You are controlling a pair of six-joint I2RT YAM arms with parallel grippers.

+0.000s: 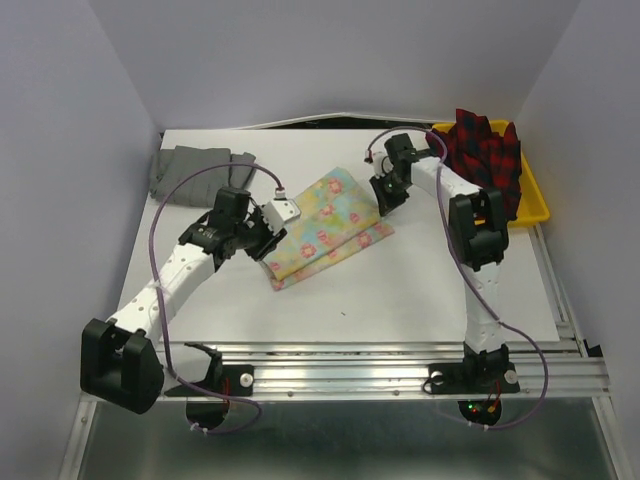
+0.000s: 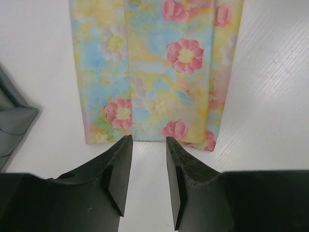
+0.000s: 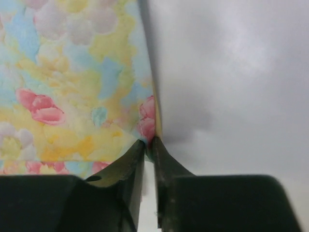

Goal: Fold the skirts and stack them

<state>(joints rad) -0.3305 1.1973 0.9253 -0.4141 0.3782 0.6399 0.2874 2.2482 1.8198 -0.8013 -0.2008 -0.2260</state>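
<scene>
On the table (image 1: 400, 300) the floral skirt (image 1: 325, 225) lies mid-table in layers, the grey skirt (image 1: 195, 170) at the far left corner and the plaid skirt (image 1: 490, 150) in the tray (image 1: 535, 205) at the far right. The right gripper (image 3: 148, 145) pinches the floral skirt's far right corner, and the left gripper (image 2: 147, 159) stands open just short of its near left hem. The left should probably catch every layer before both lift, keeping the edge taut.

Top camera overlooks the table (image 1: 400, 290); both close wrist cameras share the floral skirt (image 1: 325, 225).
</scene>
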